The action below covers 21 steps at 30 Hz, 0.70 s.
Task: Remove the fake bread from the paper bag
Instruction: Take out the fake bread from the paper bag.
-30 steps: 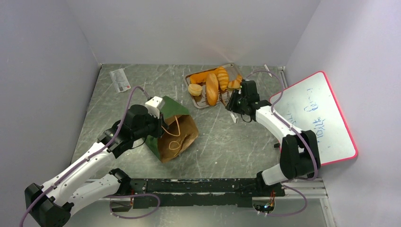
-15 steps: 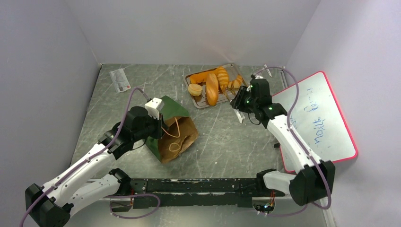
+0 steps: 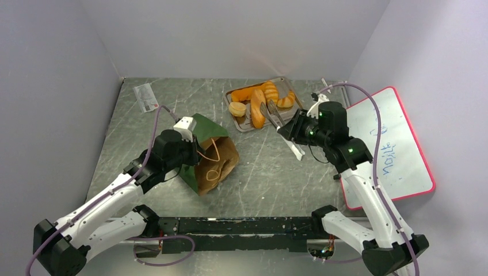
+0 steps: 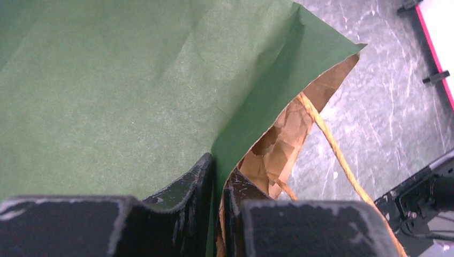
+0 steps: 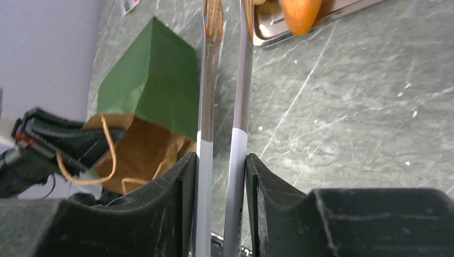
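Note:
The dark green paper bag [image 3: 208, 131] lies on its side left of centre, its brown mouth facing the near edge, and no bread shows inside it. My left gripper [image 3: 192, 156] is shut on the bag's upper rim [image 4: 257, 115], one finger outside and one inside. Several pieces of fake bread [image 3: 258, 108] lie on the metal tray [image 3: 240, 129] at the back. My right gripper [image 3: 297, 130] is shut on a pair of metal tongs [image 3: 274, 117] with white handles [image 5: 204, 155]. The tong tips hang over the tray and are empty.
A red-framed whiteboard [image 3: 391, 144] leans at the right wall. A small card [image 3: 145, 96] lies at the back left. The bag's tan cord handles [image 3: 212, 164] trail across its mouth. Grey walls close in the table on three sides.
My right arm has lifted and swung out to the right, turning the tongs so that they point left over the tray. The left gripper and the bag have stayed put.

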### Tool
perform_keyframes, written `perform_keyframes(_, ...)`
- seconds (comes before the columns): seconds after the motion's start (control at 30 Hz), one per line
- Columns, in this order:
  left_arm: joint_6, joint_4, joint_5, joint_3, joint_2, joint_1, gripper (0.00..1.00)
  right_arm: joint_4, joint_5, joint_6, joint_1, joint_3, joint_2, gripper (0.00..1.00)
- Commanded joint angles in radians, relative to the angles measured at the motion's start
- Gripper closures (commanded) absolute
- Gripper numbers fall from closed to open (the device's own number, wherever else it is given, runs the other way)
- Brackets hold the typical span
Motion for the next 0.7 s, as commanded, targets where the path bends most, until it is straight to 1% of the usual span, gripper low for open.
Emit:
perform_keyframes(0.0, -0.068, 0.091, -0.084, -0.025, 0.011, 0.008, 0.93, -0.046, -0.12, -0.005, 0.01, 0.023, -0.038, 0.66)
perform_keyframes(0.23, -0.109, 0.124, -0.134, -0.034, 0.028, 0.008, 0.93, -0.089, -0.229, -0.05, 0.02, 0.038, -0.042, 0.66)
perform_keyframes(0.43, -0.127, 0.142, -0.155, -0.037, 0.04, 0.007, 0.93, -0.092, -0.285, -0.057, 0.049, 0.022, -0.037, 0.65)
perform_keyframes(0.57, -0.139, 0.143, -0.165, -0.036, 0.045, 0.008, 0.93, -0.084, -0.288, -0.049, 0.099, 0.009, -0.041, 0.65)
perform_keyframes(0.67, -0.145, 0.142, -0.172, -0.037, 0.046, 0.008, 0.93, -0.085, -0.265, -0.04, 0.172, 0.016, -0.028, 0.64)
